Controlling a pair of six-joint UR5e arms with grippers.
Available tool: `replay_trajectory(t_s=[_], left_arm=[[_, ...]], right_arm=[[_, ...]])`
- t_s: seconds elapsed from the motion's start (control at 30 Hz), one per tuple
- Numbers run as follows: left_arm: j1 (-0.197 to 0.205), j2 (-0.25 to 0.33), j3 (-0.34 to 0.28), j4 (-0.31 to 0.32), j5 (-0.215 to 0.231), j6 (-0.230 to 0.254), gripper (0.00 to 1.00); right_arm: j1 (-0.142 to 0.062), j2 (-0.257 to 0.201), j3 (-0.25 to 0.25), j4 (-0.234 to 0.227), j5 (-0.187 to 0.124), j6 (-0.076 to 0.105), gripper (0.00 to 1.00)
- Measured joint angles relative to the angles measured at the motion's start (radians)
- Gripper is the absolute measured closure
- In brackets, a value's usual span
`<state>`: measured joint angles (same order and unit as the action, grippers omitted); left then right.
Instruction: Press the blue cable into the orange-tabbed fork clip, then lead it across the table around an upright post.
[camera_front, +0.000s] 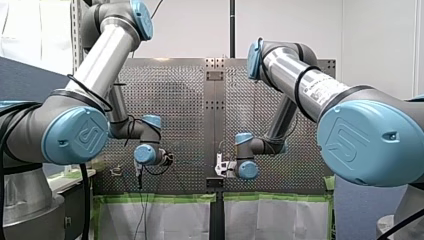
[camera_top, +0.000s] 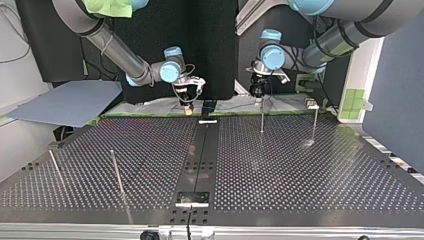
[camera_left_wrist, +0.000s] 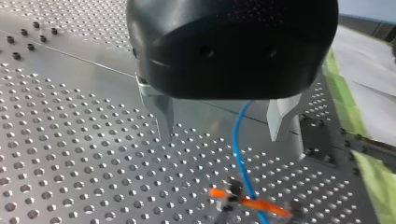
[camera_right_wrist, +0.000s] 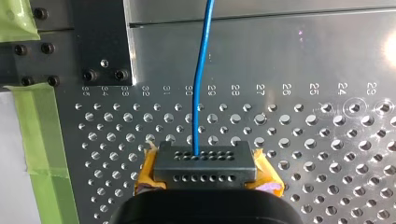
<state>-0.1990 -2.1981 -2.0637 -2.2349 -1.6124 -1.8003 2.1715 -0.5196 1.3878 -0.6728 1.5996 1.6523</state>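
In the left wrist view the blue cable (camera_left_wrist: 238, 149) runs down between my left gripper's (camera_left_wrist: 223, 126) metal fingers (camera_left_wrist: 163, 116), which stand wide open and apart from it. Just ahead of them it lies across the orange-tabbed fork clip (camera_left_wrist: 247, 204) on the perforated table. In the right wrist view my right gripper (camera_right_wrist: 205, 170) has its yellow pads (camera_right_wrist: 266, 176) shut on a dark perforated block, and the blue cable (camera_right_wrist: 201, 70) leads straight out of it over the table. In the top view both grippers, left (camera_top: 259, 92) and right (camera_top: 188, 102), hover at the table's far edge.
Thin upright posts stand on the table in the top view: two near my left gripper (camera_top: 261, 117) (camera_top: 315, 122) and two at the near left (camera_top: 116, 172) (camera_top: 55, 167). A black strip (camera_top: 202, 150) runs down the middle. Green tape (camera_right_wrist: 37, 130) lines the table's edge.
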Motion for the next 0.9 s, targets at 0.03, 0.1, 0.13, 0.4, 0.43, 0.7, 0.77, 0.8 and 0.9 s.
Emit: replay_trajectory(t_s=[0.03, 0.1, 0.13, 0.4, 0.43, 0.7, 0.77, 0.8, 0.9], left_arm=[[-0.004, 0.000, 0.006, 0.000, -0.003, -0.007, 0.00], [-0.009, -0.001, 0.016, -0.001, -0.007, -0.015, 0.00], [-0.012, -0.001, 0.022, -0.001, -0.009, -0.021, 0.00], [-0.023, -0.006, 0.045, -0.007, -0.019, -0.056, 0.00], [-0.025, -0.011, 0.047, -0.008, -0.023, -0.056, 0.00], [-0.042, -0.079, 0.075, 0.015, -0.090, -0.002, 0.00], [-0.046, -0.099, 0.086, 0.023, -0.109, 0.011, 0.00], [-0.048, -0.107, 0.092, 0.023, -0.116, 0.014, 0.00], [-0.053, -0.136, 0.118, 0.014, -0.133, 0.021, 0.00]], right_arm=[[0.000, 0.000, 0.000, 0.000, 0.000, 0.000, 0.98], [0.000, 0.000, 0.000, 0.000, -0.001, 0.000, 0.98], [0.001, 0.001, 0.000, 0.000, -0.001, 0.000, 0.98], [0.001, 0.001, 0.000, 0.001, -0.001, 0.000, 0.98], [0.001, 0.001, 0.000, 0.001, -0.001, 0.000, 0.98], [0.001, 0.002, 0.000, 0.004, -0.001, 0.000, 0.98], [0.001, 0.002, 0.000, 0.005, -0.002, 0.000, 0.98], [0.000, 0.002, 0.000, 0.005, -0.002, 0.000, 0.98], [0.001, 0.002, 0.000, 0.005, -0.003, 0.000, 0.98]])
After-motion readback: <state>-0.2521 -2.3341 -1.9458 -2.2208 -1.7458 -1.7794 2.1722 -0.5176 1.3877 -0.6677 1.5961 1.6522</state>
